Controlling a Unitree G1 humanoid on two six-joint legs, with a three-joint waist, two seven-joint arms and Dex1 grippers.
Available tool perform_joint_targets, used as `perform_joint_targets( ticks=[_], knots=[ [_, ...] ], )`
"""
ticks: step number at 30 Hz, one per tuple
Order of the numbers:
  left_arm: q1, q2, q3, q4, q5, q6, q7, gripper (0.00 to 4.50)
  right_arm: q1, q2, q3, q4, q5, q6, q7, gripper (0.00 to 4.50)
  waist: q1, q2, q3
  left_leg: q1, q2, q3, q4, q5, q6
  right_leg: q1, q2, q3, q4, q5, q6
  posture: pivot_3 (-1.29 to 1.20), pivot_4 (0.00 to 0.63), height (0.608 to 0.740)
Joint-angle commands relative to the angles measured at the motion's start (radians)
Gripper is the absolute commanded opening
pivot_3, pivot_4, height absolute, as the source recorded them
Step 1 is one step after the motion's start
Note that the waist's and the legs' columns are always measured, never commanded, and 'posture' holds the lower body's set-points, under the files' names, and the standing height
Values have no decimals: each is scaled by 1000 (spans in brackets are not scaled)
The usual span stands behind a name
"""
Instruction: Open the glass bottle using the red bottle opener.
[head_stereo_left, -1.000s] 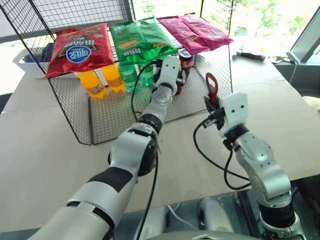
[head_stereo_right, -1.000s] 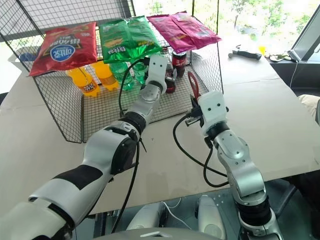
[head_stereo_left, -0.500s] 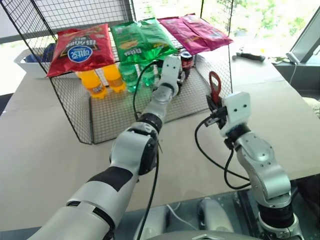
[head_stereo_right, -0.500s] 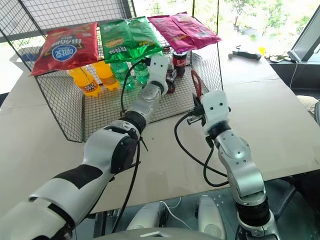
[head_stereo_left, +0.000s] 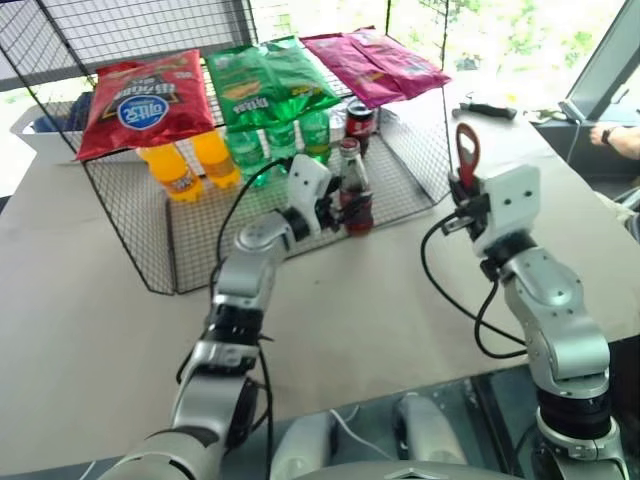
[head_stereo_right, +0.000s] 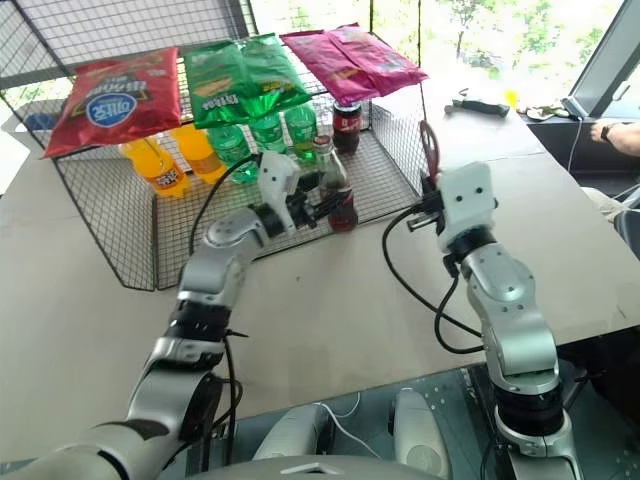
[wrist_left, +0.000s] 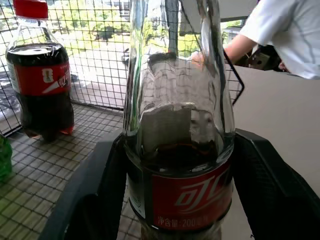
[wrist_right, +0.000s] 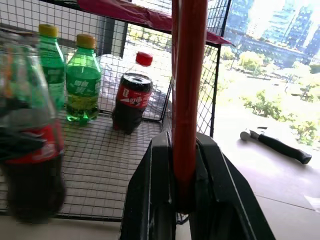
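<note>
Left tool (head_stereo_left: 335, 207) gripping the glass bottle (head_stereo_left: 352, 190) round its labelled middle, upright at the near edge of the wire rack (head_stereo_left: 190, 235). Right tool (head_stereo_left: 462, 196) clamping the red bottle opener (head_stereo_left: 466, 155) by its handle, ring uppermost, well right of the bottle. Advisable now: steadying the bottle upright, bringing the ring over the cap (head_stereo_left: 348, 145), hooking the rim, levering gently.

Red (head_stereo_left: 140, 100), green (head_stereo_left: 268, 80), magenta snack bags (head_stereo_left: 375, 62) atop wire rack (head_stereo_left: 150, 245); hammer (head_stereo_left: 488, 110) beyond
</note>
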Motion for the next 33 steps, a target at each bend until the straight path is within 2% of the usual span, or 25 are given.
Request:
perform_joint_targets(
  ticks=[1,3,6,11,17,19,22,33],
  knots=[
    [35,50,39,-296,-126,134,-7,2464,-42,-11,-35,6,16,-42,15,0,9,0,0,1,0,0,0,0,0,1,0,0,0,0,0,0,150,740],
    [68,55,63,-352,-168,179,22,2464,-59,-7,-39,22,24,-49,17,0,16,0,0,2,0,0,1,0,0,2,0,0,1,0,0,0,150,740],
    [169,101,19,-390,-101,110,8,2464,-83,6,-29,51,31,-63,22,0,19,0,0,3,0,2,2,0,0,2,0,1,1,0,0,0,150,740],
    [281,98,-23,-373,-41,16,31,2464,-95,20,-11,71,32,-78,28,0,26,0,0,2,0,2,0,0,0,1,1,2,0,0,0,0,150,740],
    [311,96,-55,-334,0,-58,34,2464,-101,27,-4,79,29,-86,26,0,29,0,0,2,0,2,0,0,0,2,0,1,0,0,0,0,150,740],
    [312,90,-57,-332,-9,-84,25,3460,-101,27,-3,79,26,-89,25,0,29,0,0,2,0,2,0,0,0,2,0,1,0,0,0,0,150,740],
    [301,73,-43,-320,0,-144,44,4413,-98,27,-2,78,22,-90,23,0,28,0,0,2,0,2,0,0,0,1,0,1,0,0,0,0,150,740],
    [291,12,9,-384,-117,-157,75,4413,-104,19,8,95,16,-103,36,0,28,0,0,2,0,3,0,0,0,2,0,2,0,0,0,0,150,740]
  ],
)
